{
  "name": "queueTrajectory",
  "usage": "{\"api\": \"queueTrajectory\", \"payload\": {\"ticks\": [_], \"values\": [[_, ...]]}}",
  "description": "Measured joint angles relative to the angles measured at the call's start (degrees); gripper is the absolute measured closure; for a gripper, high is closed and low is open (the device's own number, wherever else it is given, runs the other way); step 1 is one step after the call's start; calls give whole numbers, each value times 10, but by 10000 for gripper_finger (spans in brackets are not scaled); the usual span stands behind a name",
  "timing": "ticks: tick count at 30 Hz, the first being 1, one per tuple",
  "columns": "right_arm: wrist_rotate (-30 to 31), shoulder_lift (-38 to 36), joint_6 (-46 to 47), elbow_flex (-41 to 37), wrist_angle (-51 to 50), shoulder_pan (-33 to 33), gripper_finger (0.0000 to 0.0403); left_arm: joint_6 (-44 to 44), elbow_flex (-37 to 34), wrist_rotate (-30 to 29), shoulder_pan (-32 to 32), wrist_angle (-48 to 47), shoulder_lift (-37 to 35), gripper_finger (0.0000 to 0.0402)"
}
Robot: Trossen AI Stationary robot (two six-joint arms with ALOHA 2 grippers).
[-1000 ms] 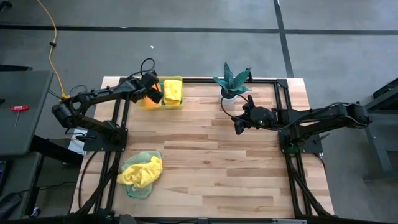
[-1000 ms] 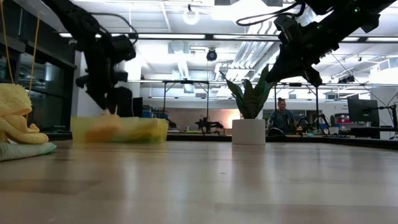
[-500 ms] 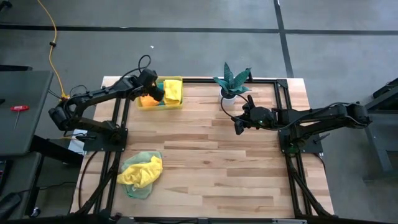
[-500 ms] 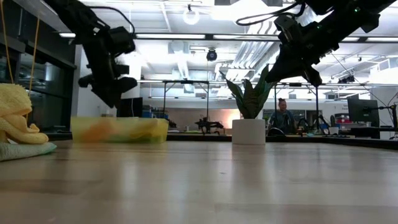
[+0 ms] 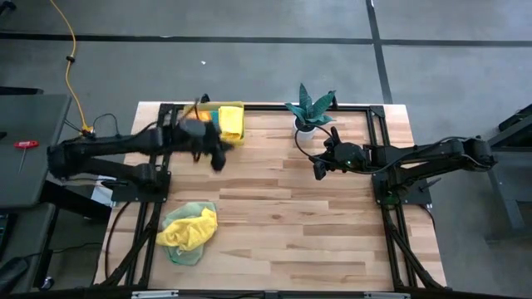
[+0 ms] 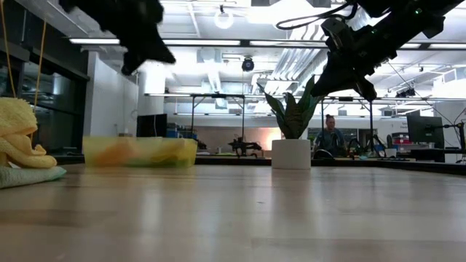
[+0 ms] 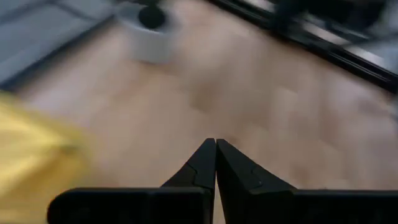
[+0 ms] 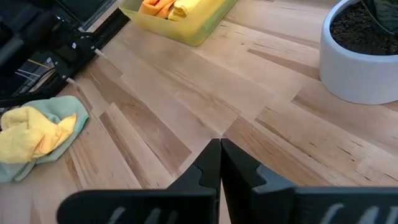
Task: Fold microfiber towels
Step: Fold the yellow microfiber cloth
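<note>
A crumpled yellow towel (image 5: 189, 227) lies on a light green towel (image 5: 186, 251) near the table's near left corner. A translucent yellow bin (image 5: 224, 137) at the far left holds a folded yellow towel (image 5: 230, 121) and an orange towel (image 8: 158, 5). My left gripper (image 5: 219, 161) hangs shut and empty above the bare wood, just on the near side of the bin; its fingers (image 7: 205, 163) meet with nothing between them. My right gripper (image 5: 318, 171) is shut and empty too, raised over the table near the plant, its fingertips (image 8: 214, 155) together.
A potted plant (image 5: 309, 110) in a white pot (image 8: 367, 53) stands at the far edge, right of the bin. Black frame rails (image 5: 274, 108) run along the table's far edge and sides. Bare wood (image 5: 291, 224) fills the middle and near right.
My left gripper has risen out of the bin and swung toward the table's near edge and middle, tipping up from pointing steeply down to a shallower slant. Its fingers, spread before, have shut on nothing. The orange towel in the bin has settled lower.
</note>
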Motion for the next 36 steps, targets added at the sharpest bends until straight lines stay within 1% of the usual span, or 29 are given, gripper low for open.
{"api": "queueTrajectory", "payload": {"ticks": [4,8,11,13,15,18,20,26,31,33,36], "values": [[0,0,-1,0,0,0,402,-69,0,-13,-156,-10,-11,388],[0,0,-5,0,0,0,402,-160,4,-22,-291,-40,-6,359],[-1,0,-5,0,0,0,402,-233,40,-22,-369,-129,8,328],[-1,0,-5,0,0,0,402,-265,74,-22,-411,-199,20,306],[-1,0,-5,0,0,0,402,-286,107,-23,-448,-265,33,284],[-1,0,-4,0,0,0,402,-304,146,-14,-502,-327,55,254],[-1,0,-4,0,0,0,402,-311,159,-5,-539,-344,70,236],[1,0,-3,0,0,0,402,-386,153,7,-635,-374,127,192],[4,0,-3,0,0,-3,402,-440,152,7,-671,-434,176,168],[5,0,1,0,0,-5,402,-471,152,6,-674,-456,188,163],[5,0,0,0,0,-8,402,-495,150,3,-684,-478,198,162]]}}
